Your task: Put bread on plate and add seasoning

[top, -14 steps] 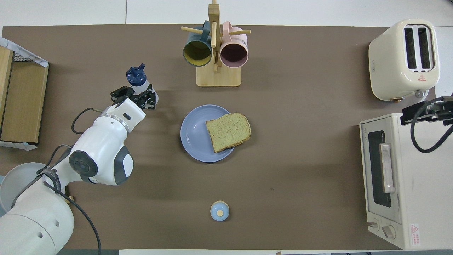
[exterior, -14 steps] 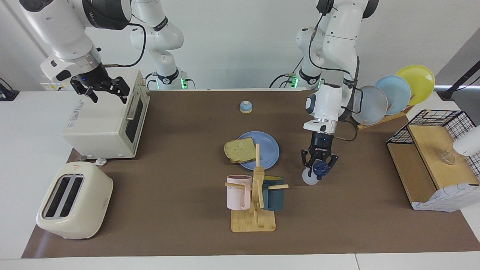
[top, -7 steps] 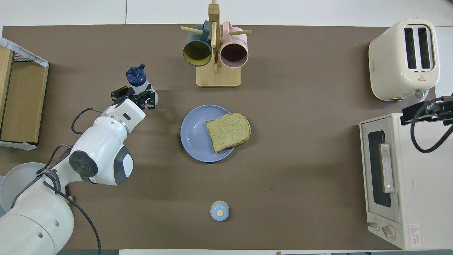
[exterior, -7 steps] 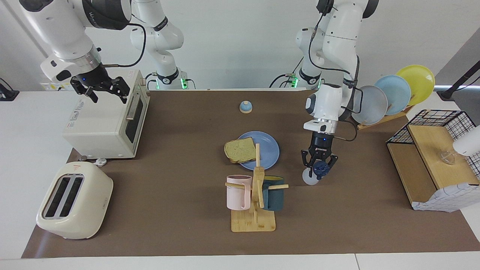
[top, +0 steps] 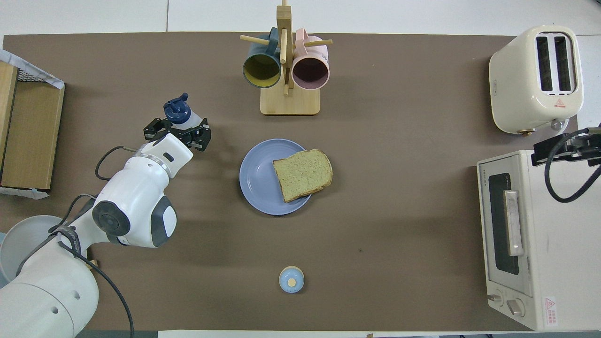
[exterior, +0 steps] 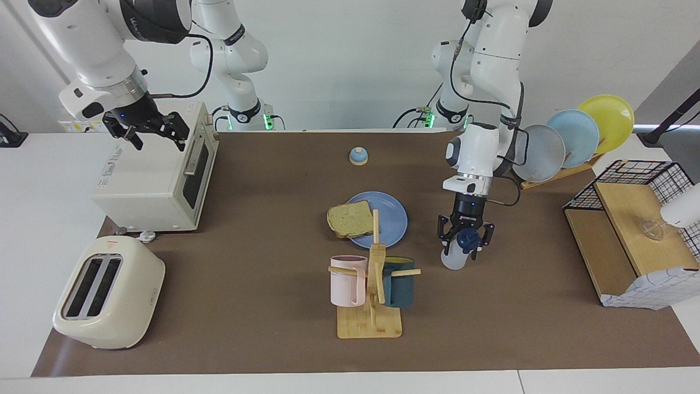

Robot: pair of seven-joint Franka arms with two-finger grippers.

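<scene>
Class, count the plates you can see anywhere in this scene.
4. The medium-blue plate lies mid-table under the bread; a grey plate, pale blue plate and yellow plate stand in the rack. More may be hidden.

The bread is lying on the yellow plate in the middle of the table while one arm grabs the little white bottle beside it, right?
Not quite. The bread lies on the blue plate, overhanging its rim; the overhead view shows this. The yellow plate stands in the rack. The left gripper is opening at the seasoning bottle, not grabbing it.

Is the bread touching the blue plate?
Touching. The overhead view shows the bread lying on the plate, one side hanging over its rim.
</scene>
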